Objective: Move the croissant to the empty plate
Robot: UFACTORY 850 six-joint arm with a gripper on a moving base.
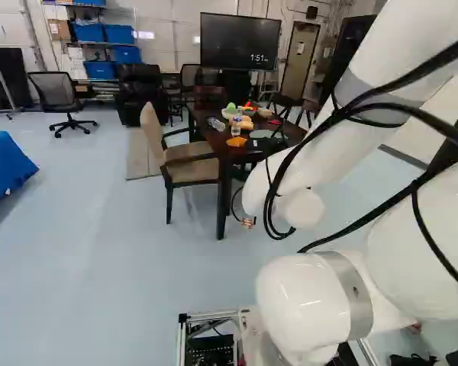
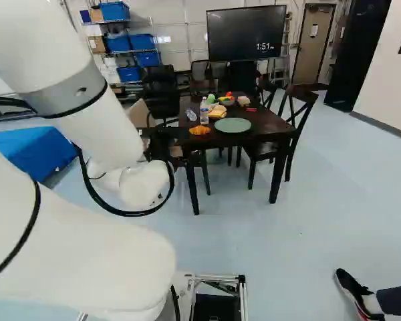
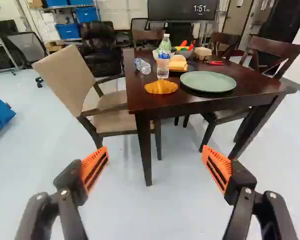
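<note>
Clearly, the croissant (image 1: pixel 237 141) lies on the dark wooden table (image 1: pixel 220 142), ahead of the spread gripper (image 1: pixel 248 223).
Left base view: the croissant is near the tabletop's near edge, left of the green plate. Right base view: the green plate (image 2: pixel 233 125) is to its right, the water bottle (image 2: pixel 204 111) on its far side. Wrist view: orange-padded fingers (image 3: pixel 95 167) stand wide apart, the croissant beyond their tips.

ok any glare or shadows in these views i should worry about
Left base view: pale sheen on the floor, darker shade at the foot of the blue cloth; right base view: arm bright white, softly shaded; wrist view: dark shadow under the plate.
</note>
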